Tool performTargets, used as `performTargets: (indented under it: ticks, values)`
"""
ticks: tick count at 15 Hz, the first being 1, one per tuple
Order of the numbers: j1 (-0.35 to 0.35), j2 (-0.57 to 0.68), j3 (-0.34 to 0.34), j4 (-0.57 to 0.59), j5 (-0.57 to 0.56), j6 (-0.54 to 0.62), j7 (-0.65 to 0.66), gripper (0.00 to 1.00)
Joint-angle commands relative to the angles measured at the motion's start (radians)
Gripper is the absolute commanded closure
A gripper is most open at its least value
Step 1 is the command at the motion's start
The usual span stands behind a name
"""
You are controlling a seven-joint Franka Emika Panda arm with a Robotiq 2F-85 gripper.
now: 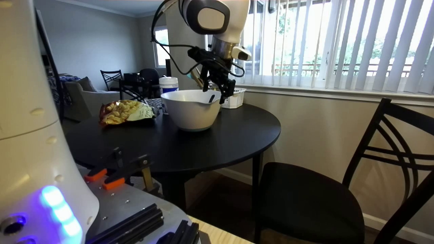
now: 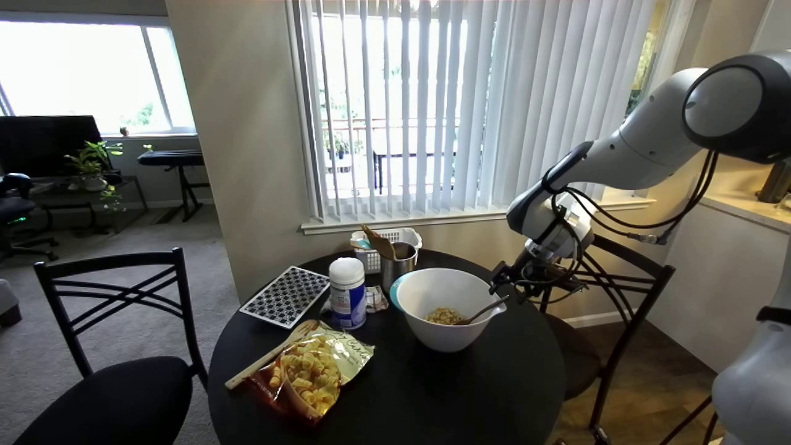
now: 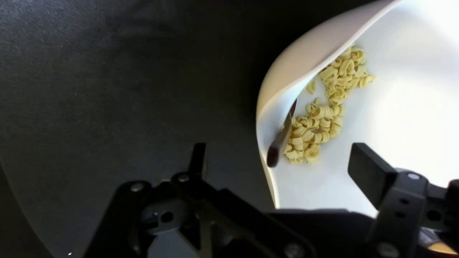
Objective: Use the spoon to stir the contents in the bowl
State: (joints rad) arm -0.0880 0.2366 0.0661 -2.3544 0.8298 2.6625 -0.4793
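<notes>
The large white bowl stands on the dark round table in both exterior views (image 1: 190, 115) (image 2: 432, 334) and fills the right of the wrist view (image 3: 292, 68). Curly pasta (image 3: 319, 125) lies on its bottom, also seen in an exterior view (image 2: 444, 316). The dark spoon leans in the bowl, its handle end at the rim near the spout (image 2: 485, 311) (image 3: 281, 141); in an exterior view only its handle end shows (image 1: 212, 98). My gripper (image 1: 214, 96) (image 2: 505, 293) (image 3: 279, 157) is open above this rim. In the wrist view the handle end appears between the spread fingers, untouched.
A pasta bag (image 2: 315, 371) and wooden fork (image 2: 272, 356) lie beside the bowl. A white-and-blue canister (image 2: 348, 296), a metal utensil holder (image 2: 395, 272), a white basket (image 2: 408, 237) and a patterned board (image 2: 286, 295) stand or lie behind. A chair (image 1: 305, 200) stands by the table.
</notes>
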Motion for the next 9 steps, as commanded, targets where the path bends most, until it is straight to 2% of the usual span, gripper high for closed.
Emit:
performTargets:
  ticks: [1, 2, 6, 9]
  values:
    - [-0.024, -0.012, 0.02, -0.013, 0.11, 0.024, -0.102, 0.25]
    - [-0.024, -0.012, 0.017, -0.013, 0.126, 0.018, -0.116, 0.26]
    - [-0.027, -0.007, 0.009, -0.007, 0.159, -0.011, -0.141, 0.53]
    - [-0.034, 0.001, -0.018, 0.004, 0.101, -0.074, -0.073, 0.72]
